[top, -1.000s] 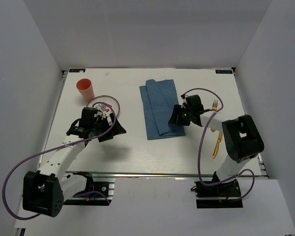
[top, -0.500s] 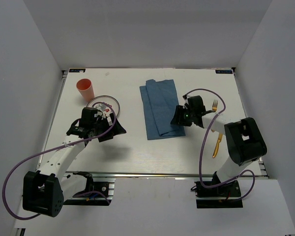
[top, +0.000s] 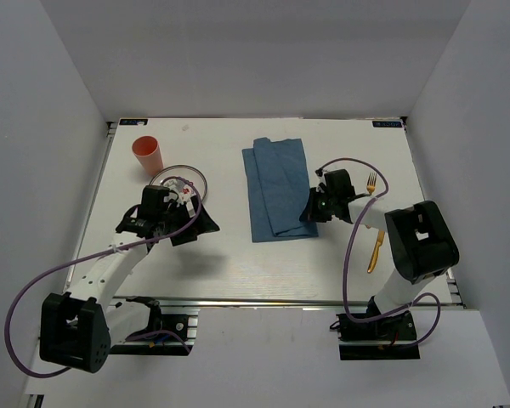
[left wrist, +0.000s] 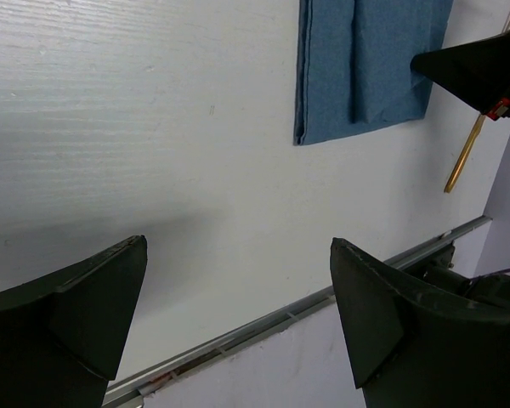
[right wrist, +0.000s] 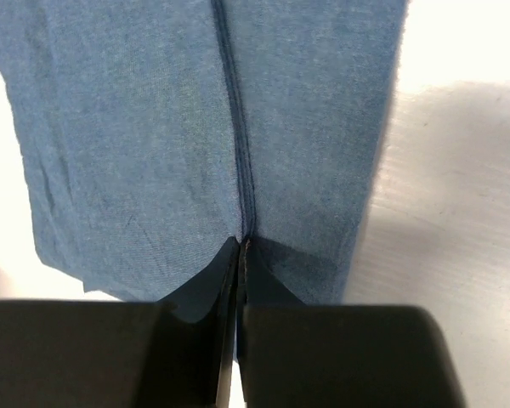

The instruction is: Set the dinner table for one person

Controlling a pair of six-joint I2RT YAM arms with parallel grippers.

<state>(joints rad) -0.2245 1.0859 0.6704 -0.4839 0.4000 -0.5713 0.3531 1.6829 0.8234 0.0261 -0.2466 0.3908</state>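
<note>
Because soft and limp, pull blue cloth (top: 276, 187) by near edge, with right gripper (right wrist: 240, 244) closed there. See left gripper (left wrist: 238, 246) open, empty.

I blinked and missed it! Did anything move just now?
Only the right gripper: pinched shut on the blue cloth, it nudged slightly to the right. The left gripper, cup, plate and fork stayed put.

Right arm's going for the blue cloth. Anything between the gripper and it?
Nothing visible. The right gripper, shut, meets the blue cloth at its near edge on the dinner table; the fork lies off to the side.
</note>
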